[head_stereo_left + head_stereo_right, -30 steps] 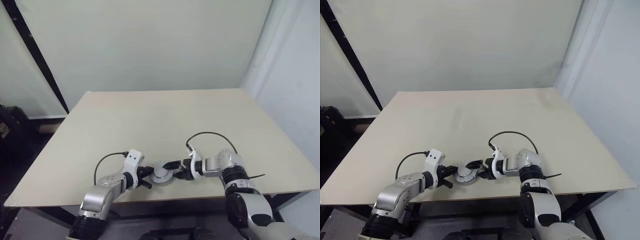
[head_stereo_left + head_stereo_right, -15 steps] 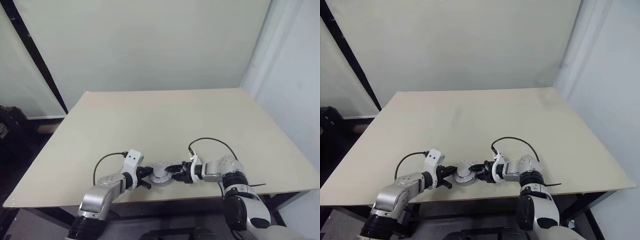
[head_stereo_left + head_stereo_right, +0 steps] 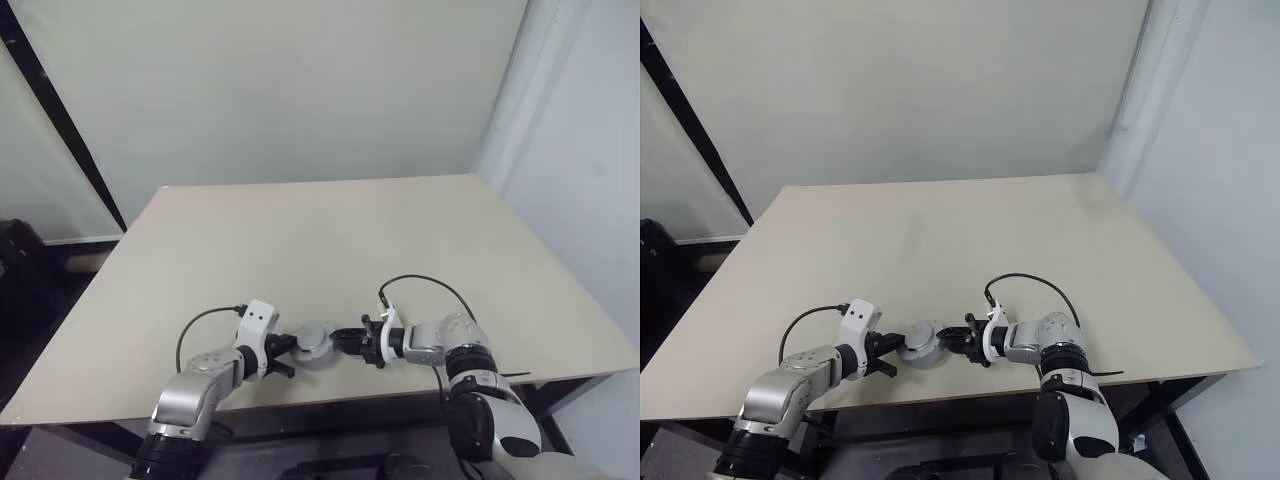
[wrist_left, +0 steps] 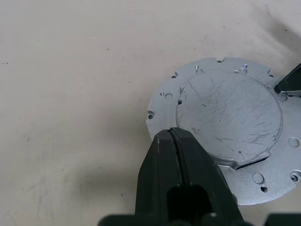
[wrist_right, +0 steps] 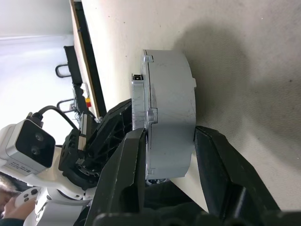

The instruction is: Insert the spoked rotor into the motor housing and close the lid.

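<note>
The motor housing, a short silver cylinder, sits near the table's front edge with its lid on top, a scratched silver plate ringed with small holes. The spoked rotor is hidden. My left gripper is shut, its fingertips resting at the lid's near rim. From the other side my right gripper clasps the housing, one finger on the lid side and one on the base side.
The table's front edge runs just below both grippers. A black cable arches over my right wrist. The pale tabletop stretches back to the wall.
My right gripper's fingers have closed from wide apart onto the housing, and its wrist has rolled. The left gripper stayed put. The camera has shifted slightly.
</note>
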{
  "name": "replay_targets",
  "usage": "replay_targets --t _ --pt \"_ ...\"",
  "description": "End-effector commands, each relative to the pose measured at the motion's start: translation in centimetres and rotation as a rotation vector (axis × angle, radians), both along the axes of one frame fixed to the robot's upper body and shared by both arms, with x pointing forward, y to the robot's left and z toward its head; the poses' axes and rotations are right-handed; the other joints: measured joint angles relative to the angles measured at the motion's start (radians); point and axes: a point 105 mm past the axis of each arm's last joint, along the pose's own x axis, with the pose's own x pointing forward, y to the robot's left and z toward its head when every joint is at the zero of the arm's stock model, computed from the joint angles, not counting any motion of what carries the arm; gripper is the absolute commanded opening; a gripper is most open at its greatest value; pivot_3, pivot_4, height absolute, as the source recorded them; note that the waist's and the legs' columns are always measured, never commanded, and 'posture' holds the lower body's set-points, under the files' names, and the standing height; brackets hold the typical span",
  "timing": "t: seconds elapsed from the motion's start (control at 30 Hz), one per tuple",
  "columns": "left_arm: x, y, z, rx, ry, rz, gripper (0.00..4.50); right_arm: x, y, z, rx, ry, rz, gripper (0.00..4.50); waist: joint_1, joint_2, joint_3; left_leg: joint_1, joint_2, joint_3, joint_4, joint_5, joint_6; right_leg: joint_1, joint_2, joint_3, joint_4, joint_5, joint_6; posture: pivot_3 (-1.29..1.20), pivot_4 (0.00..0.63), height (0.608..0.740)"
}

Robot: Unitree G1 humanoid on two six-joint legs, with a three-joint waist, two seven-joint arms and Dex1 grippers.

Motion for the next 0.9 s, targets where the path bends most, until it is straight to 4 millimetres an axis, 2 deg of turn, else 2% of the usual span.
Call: replay_targets --t 0.03,0.13,0.3,0.4,0.67,0.9 --pt "-0.4 -1.7 -0.4 -0.050 0.032 -0.033 0.17 -0.4 1.1 0.2 0.005 -0.006 0.028 1.28 0.000 0.000 0.000 0.000 0.000 0.000 0.000 0.000 0.000 0.000 0.000 0.000 0.000 0.000 0.000 0.00 0.000 0.740" --pt "-0.1 -1.2 0.5 -0.105 0.026 -0.002 0.84 -0.4 1.0 0.2 0.002 -0.009 0.028 1.27 -0.001 0.000 0.000 0.000 0.001 0.000 0.000 0.000 0.000 0.000 0.000 0.000 0.000 0.000 0.000 0.00 0.000 0.740" --pt "1.0 2.0 2.9 -0.205 -0.036 0.162 2.53 -0.3 1.0 0.4 0.019 -0.025 0.023 1.27 -0.001 -0.001 0.001 -0.002 0.001 0.000 -0.001 0.000 0.000 -0.003 0.000 0.000 0.000 0.001 0.001 0.00 0.000 0.740" --pt "0.9 3.8 4.3 -0.309 -0.045 0.249 3.53 -0.4 1.1 0.8 0.055 -0.048 0.028 1.27 -0.007 -0.002 0.001 -0.005 0.001 0.000 -0.002 0.000 0.000 -0.007 0.001 0.000 0.000 0.001 0.002 0.00 0.000 0.740" --pt "-0.1 6.2 5.6 -0.562 -0.029 0.429 3.55 -0.5 1.6 2.0 0.177 -0.095 0.012 1.24 -0.022 -0.002 0.001 -0.015 0.001 0.000 0.000 0.000 0.000 -0.015 0.001 -0.001 0.001 0.002 0.003 0.00 0.000 0.740" --pt "-0.7 6.5 5.4 -0.670 0.006 0.507 3.55 -0.1 1.9 3.4 0.280 -0.143 -0.025 1.24 -0.022 -0.005 0.003 -0.016 0.001 0.000 0.002 0.000 0.000 -0.015 0.001 0.000 0.000 0.002 0.002 0.00 0.000 0.740"
